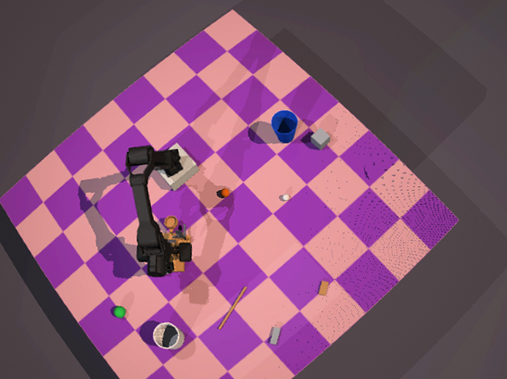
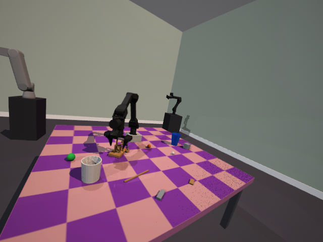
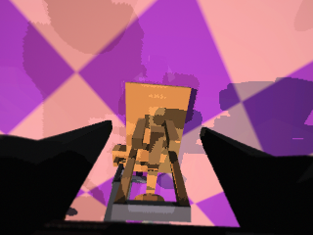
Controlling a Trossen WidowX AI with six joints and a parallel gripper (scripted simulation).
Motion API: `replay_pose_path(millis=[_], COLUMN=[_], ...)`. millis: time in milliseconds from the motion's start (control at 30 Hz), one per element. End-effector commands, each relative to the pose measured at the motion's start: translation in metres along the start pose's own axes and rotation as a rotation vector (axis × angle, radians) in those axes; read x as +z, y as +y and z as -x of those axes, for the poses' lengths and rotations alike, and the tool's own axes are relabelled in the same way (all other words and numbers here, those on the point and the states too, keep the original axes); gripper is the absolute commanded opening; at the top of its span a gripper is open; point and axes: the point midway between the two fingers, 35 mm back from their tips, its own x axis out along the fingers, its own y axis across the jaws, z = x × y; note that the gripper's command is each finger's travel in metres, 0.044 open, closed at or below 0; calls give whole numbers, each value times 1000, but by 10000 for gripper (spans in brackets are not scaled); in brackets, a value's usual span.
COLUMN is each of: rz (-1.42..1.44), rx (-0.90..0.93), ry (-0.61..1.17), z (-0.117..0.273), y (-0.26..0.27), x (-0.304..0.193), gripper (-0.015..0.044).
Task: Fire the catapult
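Observation:
The orange wooden catapult (image 1: 179, 267) (image 2: 114, 154) (image 3: 158, 95) stands on the checkered table, its base end pointing roughly toward the mug. Its round cup (image 1: 170, 222) (image 3: 149, 198) is at the opposite end, and no ball shows in it. My gripper (image 1: 171, 260) (image 2: 117, 146) (image 3: 156, 127) is open and empty just above the catapult, with one finger on each side of its frame. The white mug (image 1: 168, 335) (image 2: 90, 170) stands upright. An orange ball (image 1: 225, 192) (image 2: 149, 146), a small white ball (image 1: 285, 197) (image 2: 172, 153) and a green ball (image 1: 119, 312) (image 2: 70, 157) lie apart on the table.
A blue cup (image 1: 285, 127) (image 2: 175, 138) and a grey cube (image 1: 320, 139) (image 2: 186, 145) stand toward the far right. A thin wooden stick (image 1: 233, 307) (image 2: 136, 176), a grey block (image 1: 275, 335) (image 2: 160, 194) and a small tan block (image 1: 323, 288) (image 2: 191, 181) lie right of the mug.

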Motion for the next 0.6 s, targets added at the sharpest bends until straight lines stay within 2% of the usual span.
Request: replay_pose_path(millis=[0, 567], rz=[4, 4], rx=[3, 2], ry=[19, 19], z=[-13, -28], y=[0, 0], x=[-4, -5], gripper=[440, 440])
